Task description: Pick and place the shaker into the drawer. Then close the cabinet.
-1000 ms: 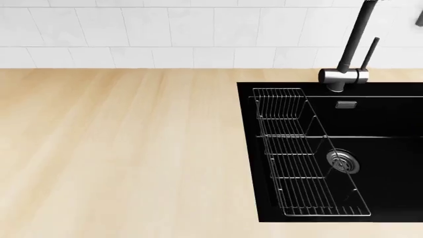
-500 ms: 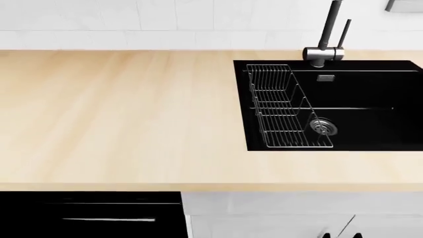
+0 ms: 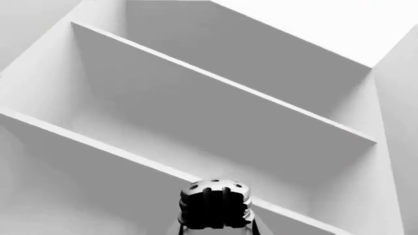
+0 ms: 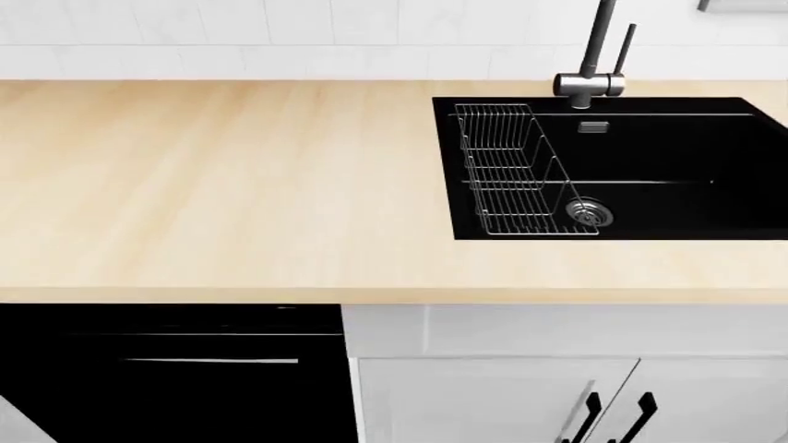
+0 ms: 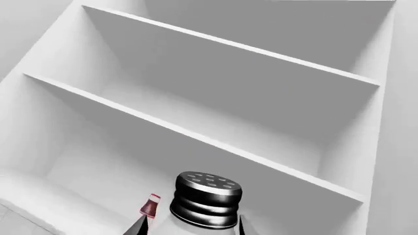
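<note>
In the right wrist view the shaker (image 5: 207, 198), with a whitish body and a grey ribbed cap, stands up between my right gripper's (image 5: 191, 227) fingers, whose dark tips press against both its sides. In the left wrist view a clearer glass bottle with a black ribbed cap (image 3: 216, 205) sits the same way in my left gripper (image 3: 216, 231). Behind both are white shelves (image 5: 196, 137). Neither arm shows in the head view. No open drawer is in view.
The head view shows a wooden countertop (image 4: 221, 185), a black sink (image 4: 689, 166) holding a wire rack (image 4: 518, 175), and a black faucet (image 4: 597, 55). Below are a black appliance front (image 4: 173, 369) and white cabinet doors with black handles (image 4: 591, 415). A small red-capped bottle (image 5: 150, 205) stands behind the shaker.
The head view has drawn back from the counter. The countertop's front edge, the black appliance and the white cabinet fronts have come into view, and the sink looks smaller.
</note>
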You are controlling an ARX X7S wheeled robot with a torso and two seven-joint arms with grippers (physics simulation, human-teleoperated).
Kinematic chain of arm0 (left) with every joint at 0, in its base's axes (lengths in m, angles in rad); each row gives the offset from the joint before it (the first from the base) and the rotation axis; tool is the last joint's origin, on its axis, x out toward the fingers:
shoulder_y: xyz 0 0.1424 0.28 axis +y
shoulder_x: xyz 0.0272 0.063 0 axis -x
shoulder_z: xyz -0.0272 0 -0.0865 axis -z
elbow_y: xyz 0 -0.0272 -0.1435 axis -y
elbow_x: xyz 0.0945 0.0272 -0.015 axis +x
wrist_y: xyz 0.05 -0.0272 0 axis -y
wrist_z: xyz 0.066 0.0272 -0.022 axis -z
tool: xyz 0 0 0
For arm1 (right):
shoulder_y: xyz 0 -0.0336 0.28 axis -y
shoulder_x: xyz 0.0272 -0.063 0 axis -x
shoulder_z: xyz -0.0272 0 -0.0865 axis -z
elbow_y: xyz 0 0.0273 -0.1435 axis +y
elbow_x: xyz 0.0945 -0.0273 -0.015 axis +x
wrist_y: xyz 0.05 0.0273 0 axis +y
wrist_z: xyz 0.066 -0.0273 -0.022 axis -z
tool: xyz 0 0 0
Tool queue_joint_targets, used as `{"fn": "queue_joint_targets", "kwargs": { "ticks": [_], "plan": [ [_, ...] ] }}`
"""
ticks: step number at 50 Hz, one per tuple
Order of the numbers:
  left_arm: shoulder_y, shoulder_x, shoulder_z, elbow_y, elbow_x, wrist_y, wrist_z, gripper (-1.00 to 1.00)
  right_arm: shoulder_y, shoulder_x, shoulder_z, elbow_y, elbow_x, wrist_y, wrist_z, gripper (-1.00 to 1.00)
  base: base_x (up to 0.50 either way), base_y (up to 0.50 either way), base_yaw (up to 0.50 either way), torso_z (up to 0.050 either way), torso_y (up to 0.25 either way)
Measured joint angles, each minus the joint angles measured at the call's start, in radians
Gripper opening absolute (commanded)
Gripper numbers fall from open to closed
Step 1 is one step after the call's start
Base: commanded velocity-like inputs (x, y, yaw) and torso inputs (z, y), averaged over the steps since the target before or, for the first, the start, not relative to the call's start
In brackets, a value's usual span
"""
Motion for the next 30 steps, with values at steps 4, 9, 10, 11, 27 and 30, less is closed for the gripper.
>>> {"fn": "queue_joint_targets", "kwargs": {
  "ticks": [4, 9, 10, 11, 27, 30],
  "plan": [
    [0.118, -0.070, -0.002, 0.198, -0.069, -0.054, -0.081, -1.00, -0.084, 0.007, 0.003, -0.168, -0.016, 0.125, -0.004, -1.00, 0.00, 0.00, 0.00, 0.000, 0.000],
    [0.298, -0.173, -0.013, 0.467, -0.165, -0.099, -0.204, -1.00, -0.221, -0.036, -0.006, -0.379, -0.203, 0.254, -0.154, -1.00, 0.00, 0.00, 0.00, 0.000, 0.000],
    [0.335, -0.194, -0.015, 0.517, -0.181, -0.104, -0.227, -1.00, -0.248, -0.051, -0.012, -0.414, -0.268, 0.273, -0.208, -1.00, 0.00, 0.00, 0.00, 0.000, 0.000],
    [0.373, -0.215, -0.017, 0.565, -0.198, -0.109, -0.250, -1.00, -0.275, -0.066, -0.016, -0.449, -0.340, 0.291, -0.260, -1.00, 0.00, 0.00, 0.00, 0.000, 0.000],
    [0.883, -0.478, -0.036, 1.112, -0.309, -0.100, -0.472, -1.00, -0.778, -0.170, 0.059, -0.953, -0.590, 0.422, -0.335, -1.00, 0.00, 0.00, 0.00, 0.000, 0.000],
    [0.972, -0.511, -0.033, 1.173, -0.295, -0.086, -0.487, -1.00, -0.842, -0.177, 0.089, -1.007, -0.566, 0.431, -0.305, -1.00, 0.00, 0.00, 0.00, 0.000, 0.000]
  ]
}}
